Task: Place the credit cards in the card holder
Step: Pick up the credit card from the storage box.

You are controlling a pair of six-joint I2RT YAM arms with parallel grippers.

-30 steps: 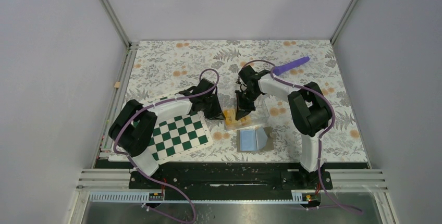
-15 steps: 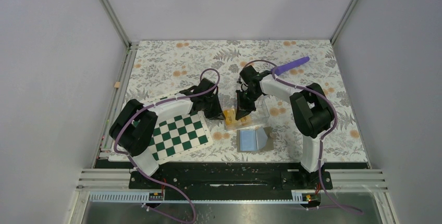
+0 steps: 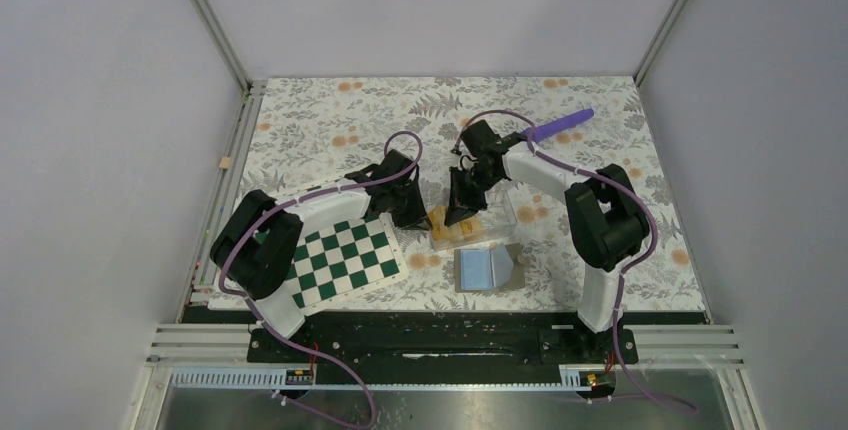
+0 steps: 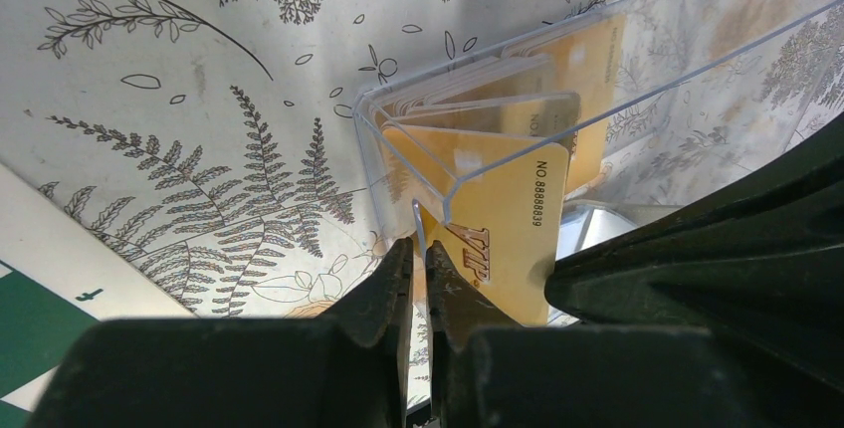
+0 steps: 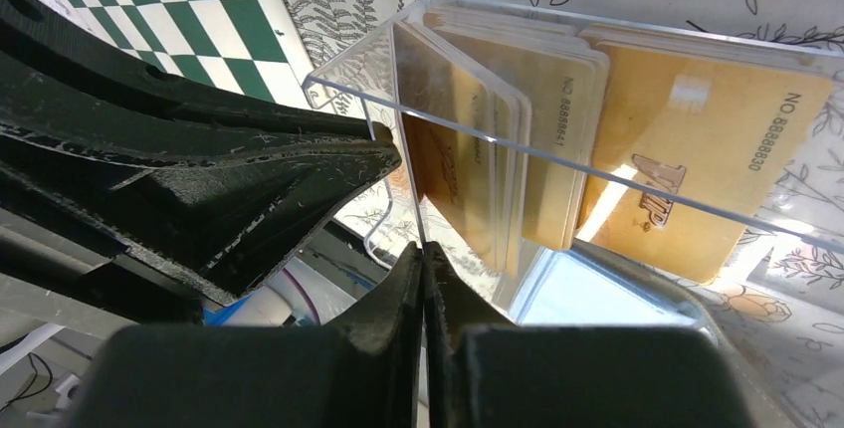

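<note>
The card holder [image 3: 468, 229] is a clear plastic box on the floral cloth between both arms. Several orange-yellow credit cards [image 5: 518, 149] stand inside it, and they also show in the left wrist view [image 4: 488, 109]. One card marked VIP [image 5: 697, 159] stands upright behind the clear wall; it shows in the left wrist view too [image 4: 513, 234]. My left gripper [image 3: 413, 214] is shut on the holder's thin clear left edge [image 4: 416, 239]. My right gripper [image 3: 461, 214] is shut on the edge of a card in the holder [image 5: 423, 239].
A green-and-white chessboard [image 3: 345, 258] lies under the left arm. A purple rod [image 3: 558, 126] lies at the back right. A grey-blue open case [image 3: 486, 269] sits just in front of the holder. A small tan piece [image 3: 224, 162] lies at the left edge.
The right arm's wrist has shifted slightly left and its elbow slightly right. The left gripper stays on the holder, which has barely moved.
</note>
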